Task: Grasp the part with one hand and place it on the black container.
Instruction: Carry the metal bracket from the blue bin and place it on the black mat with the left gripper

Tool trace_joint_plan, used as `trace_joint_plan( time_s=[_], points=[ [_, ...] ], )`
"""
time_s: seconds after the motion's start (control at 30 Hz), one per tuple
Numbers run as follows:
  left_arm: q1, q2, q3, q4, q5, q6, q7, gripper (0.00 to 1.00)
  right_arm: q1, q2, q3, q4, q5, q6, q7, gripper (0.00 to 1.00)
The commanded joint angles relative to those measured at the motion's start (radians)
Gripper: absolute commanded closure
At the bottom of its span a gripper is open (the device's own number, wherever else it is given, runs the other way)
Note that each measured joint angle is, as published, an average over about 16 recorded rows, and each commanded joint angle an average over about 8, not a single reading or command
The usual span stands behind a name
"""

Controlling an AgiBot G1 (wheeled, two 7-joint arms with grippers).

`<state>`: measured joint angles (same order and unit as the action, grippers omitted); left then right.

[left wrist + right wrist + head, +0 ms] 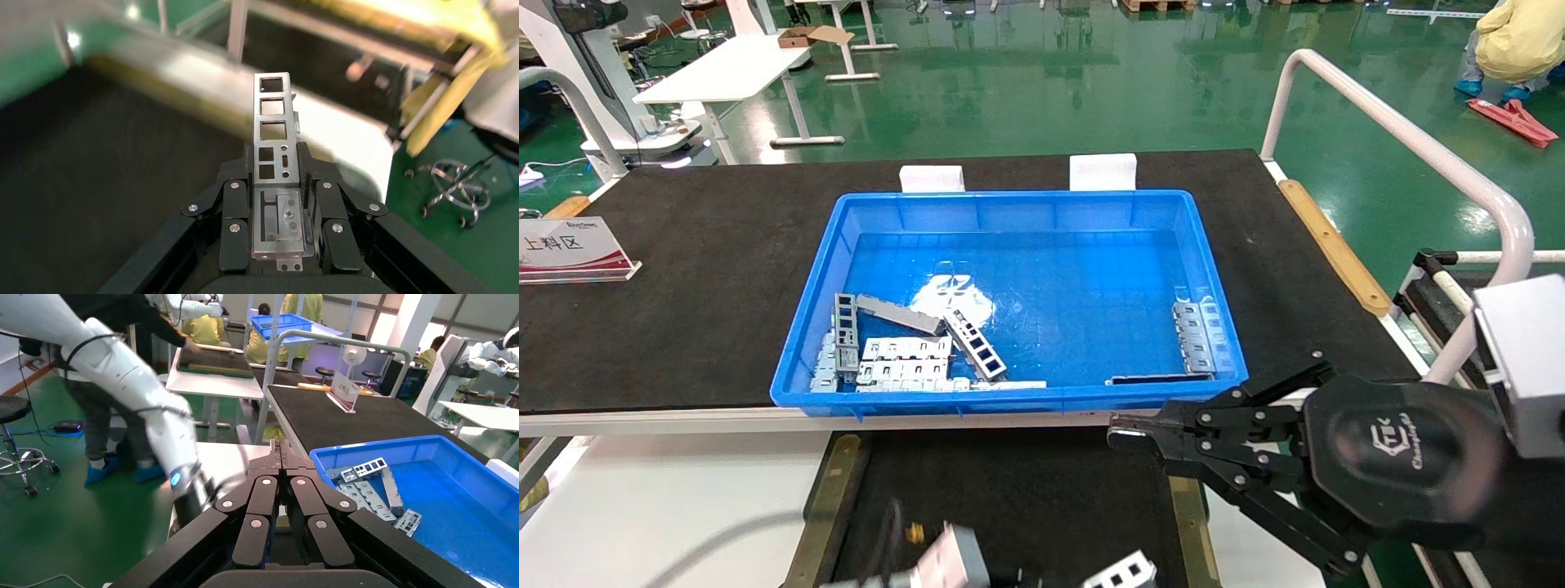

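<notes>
The left pincer [278, 177] is clamped on the part [273, 125], which juts past its fingertips, low over the black container [1026, 482]. The right pincer [1120, 437], fully closed and empty, hangs at that container's far right corner, beside the blue bin [1009, 294].

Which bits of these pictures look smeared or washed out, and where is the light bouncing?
Head view: glare whitens the blue bin's floor, and the left tool with its part is smeared at the bottom edge. Left wrist view: the part is crisp, the background streaked. Right wrist view: the closed right tool is sharp, while the white left arm blurs.
</notes>
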<state>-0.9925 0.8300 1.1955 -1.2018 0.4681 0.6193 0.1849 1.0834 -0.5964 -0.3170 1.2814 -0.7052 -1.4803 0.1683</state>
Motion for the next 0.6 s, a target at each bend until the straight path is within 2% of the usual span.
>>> trace_joint_plan(
  time_s=[0.03,0.33,0.6],
  points=[
    [0.047,-0.002,0.014,-0.024,0.004,-0.063,0.000,1.00,0.000,0.000,0.000,0.000,0.000,0.000,0.000,1.00],
    [0.173,0.148,-0.083,0.001,-0.120,-0.371,-0.045,1.00,0.000,0.000,0.000,0.000,0.000,0.000,0.000,1.00],
    [0.222,0.281,-0.180,0.043,-0.188,-0.554,-0.078,1.00,0.000,0.000,-0.001,0.000,0.000,0.000,0.000,1.00]
  ],
)
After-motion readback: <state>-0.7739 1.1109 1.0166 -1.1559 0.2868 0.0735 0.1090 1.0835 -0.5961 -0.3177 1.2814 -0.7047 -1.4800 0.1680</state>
